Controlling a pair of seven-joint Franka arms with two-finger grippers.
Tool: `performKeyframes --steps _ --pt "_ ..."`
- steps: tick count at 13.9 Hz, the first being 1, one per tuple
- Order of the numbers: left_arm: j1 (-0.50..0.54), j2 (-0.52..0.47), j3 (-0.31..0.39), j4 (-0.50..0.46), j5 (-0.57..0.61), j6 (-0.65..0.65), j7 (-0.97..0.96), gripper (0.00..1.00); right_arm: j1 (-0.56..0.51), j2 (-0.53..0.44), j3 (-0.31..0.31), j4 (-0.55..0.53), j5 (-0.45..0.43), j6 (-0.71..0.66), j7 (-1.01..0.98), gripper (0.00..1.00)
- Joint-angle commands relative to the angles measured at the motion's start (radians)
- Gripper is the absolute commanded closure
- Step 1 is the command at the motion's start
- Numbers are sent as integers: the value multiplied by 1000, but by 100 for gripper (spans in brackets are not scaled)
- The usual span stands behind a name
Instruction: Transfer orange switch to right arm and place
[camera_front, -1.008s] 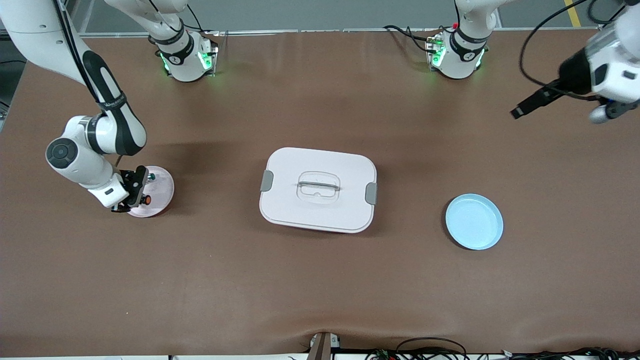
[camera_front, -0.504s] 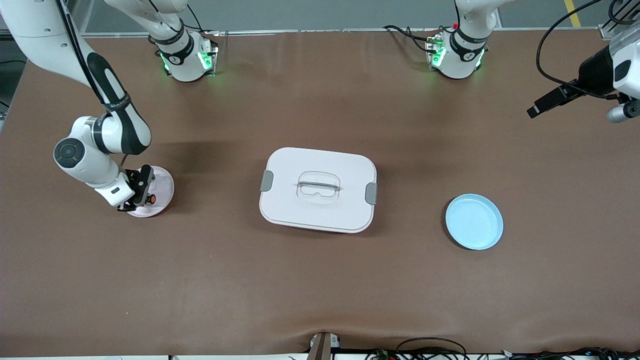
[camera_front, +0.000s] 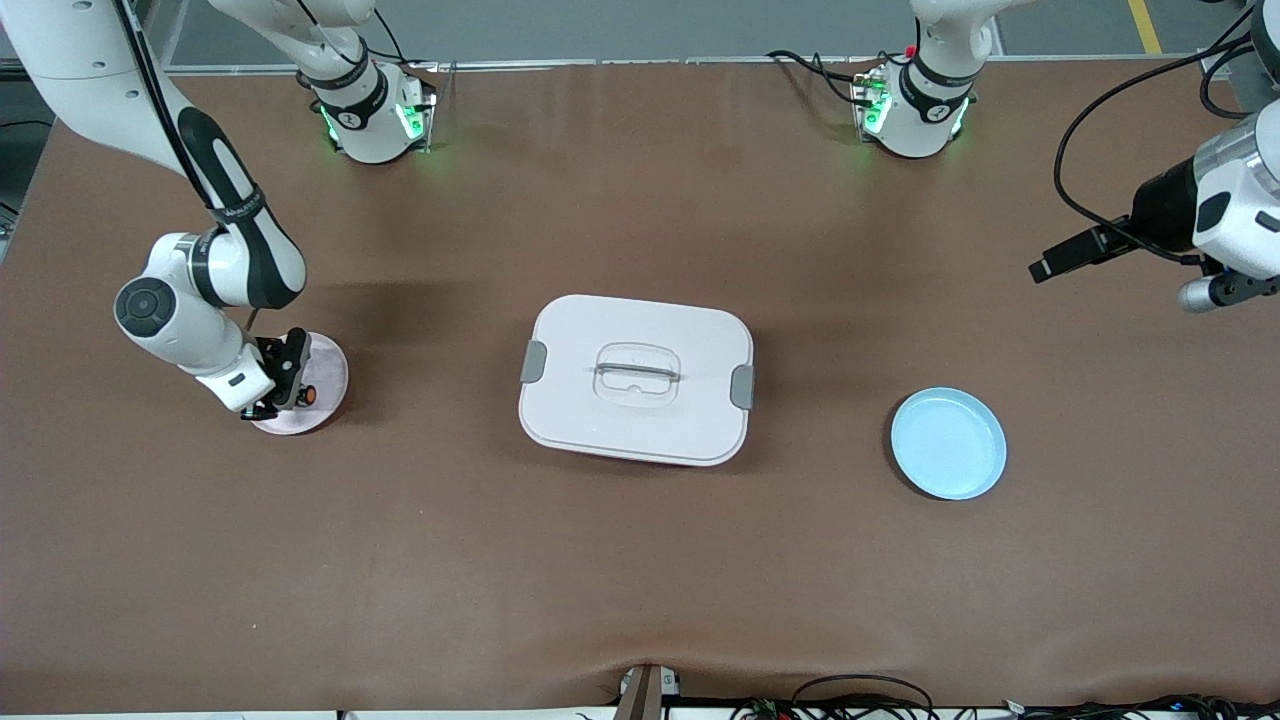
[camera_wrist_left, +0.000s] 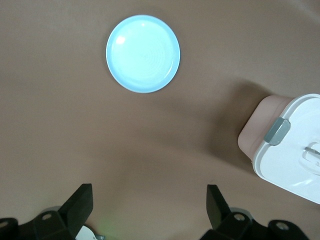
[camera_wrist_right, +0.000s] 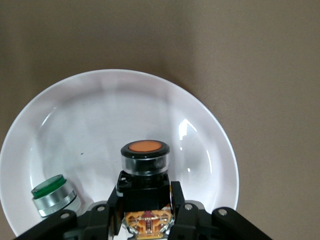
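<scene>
The orange switch (camera_wrist_right: 145, 159), a black stub with a round orange cap, lies on its side between the fingers of my right gripper (camera_wrist_right: 145, 197), which is shut on its black body. It is held low over a pale pink plate (camera_wrist_right: 125, 105); I cannot tell whether it touches the plate. In the front view the right gripper (camera_front: 290, 378), the orange switch (camera_front: 310, 397) and the pink plate (camera_front: 325, 365) are at the right arm's end of the table. My left gripper (camera_front: 1046, 268) hangs open and empty in the air over the left arm's end, its fingers (camera_wrist_left: 80, 202) wide apart.
A green-capped button (camera_wrist_right: 52, 194) lies on the pink plate beside the switch. A white lidded box (camera_front: 636, 378) with grey clips sits mid-table. A light blue plate (camera_front: 948, 443) lies toward the left arm's end, nearer the front camera.
My right gripper has shifted slightly over the pink plate, still shut on the orange switch. The left arm has swung, its gripper now showing lower in the front view, still open.
</scene>
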Motion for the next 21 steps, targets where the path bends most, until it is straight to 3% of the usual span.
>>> performKeyframes --steps 1,5,8,9,10,12,16,21 --pt "-10 37 -34 94 77 -17 27 0 -2 -4 4 -14 -22 -1 54 100" --pt "-1 63 -42 154 113 -17 270 0 8 -4 3 -14 -22 -1 58 100" --pt "-16 63 -48 173 148 -17 275 0 8 -4 4 -11 -22 1 58 100" --pt "-19 63 -51 190 149 -17 270 0 6 -4 3 -10 -22 1 58 72" --pt "-19 64 -53 194 148 -17 268 0 7 -5 3 -5 -23 -1 60 1" --pt "-19 64 -54 194 146 -17 268 0 6 -12 3 12 -23 -25 57 0" --pt "-10 72 -53 196 148 -17 270 0 8 -25 6 102 -22 -232 60 0" --pt "-27 72 -45 196 151 -17 268 0 4 -53 6 132 -18 -327 181 0"
